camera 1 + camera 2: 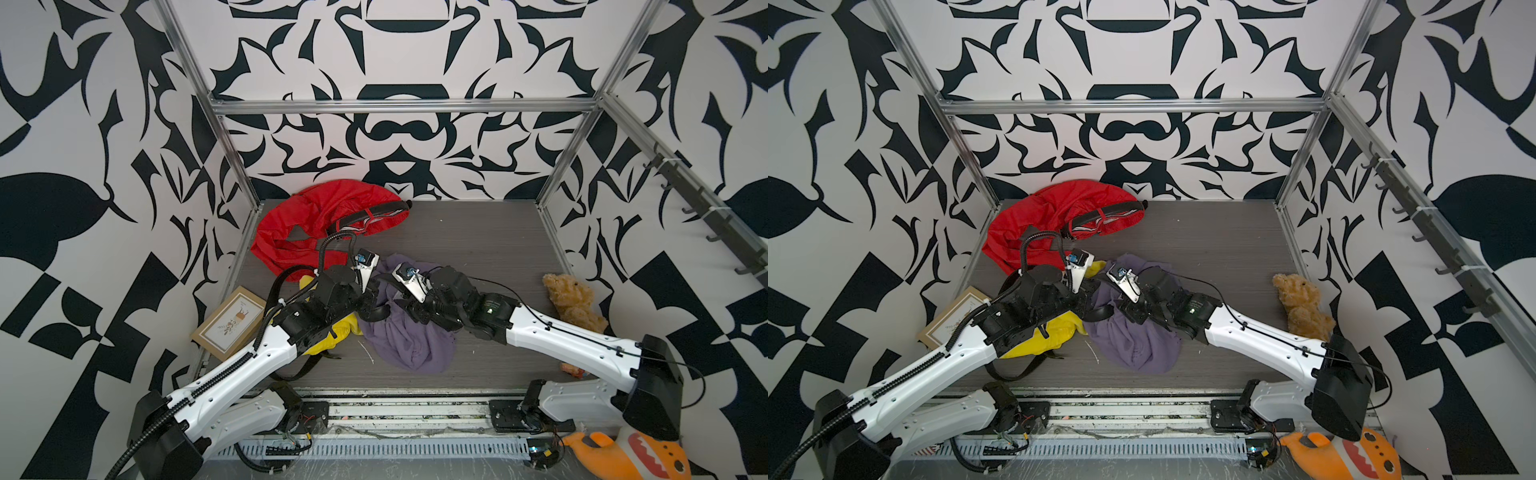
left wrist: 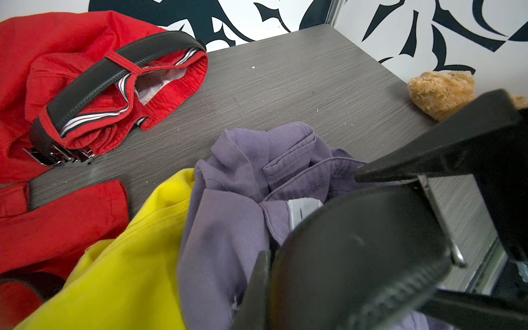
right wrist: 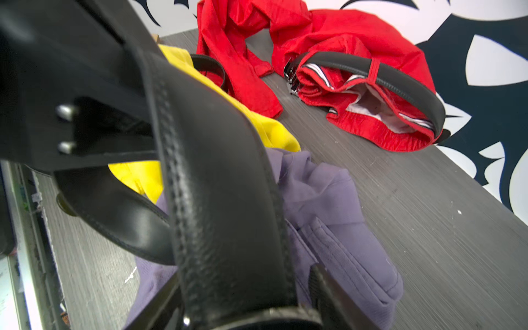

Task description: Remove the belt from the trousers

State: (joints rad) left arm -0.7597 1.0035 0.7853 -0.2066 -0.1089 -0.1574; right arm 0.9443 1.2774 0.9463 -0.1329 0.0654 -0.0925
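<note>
- Two tools meet above the purple trousers (image 1: pixel 411 345), which lie crumpled in the middle of the counter (image 1: pixel 478 241).
- Left tool (image 1: pixel 373 298) is clamped tight on the black belt (image 2: pixel 357 243).
- Right tool (image 1: pixel 404 306) sits just beside it, jaws partly apart with the strap running between them; whether it grips the strap I cannot tell.
- Belt arcs in a short loop between both tools, raised above the purple waistband; whether it passes through any loops is hidden.
- Yellow trousers (image 2: pixel 128 271) touch the purple pair on the left arm's side.
- Red trousers (image 1: pixel 299 216) lie at the back, well apart, with a second belt (image 2: pixel 114 74) through their loops.
- Teddy (image 1: pixel 573 303) sits beside the right arm.
</note>
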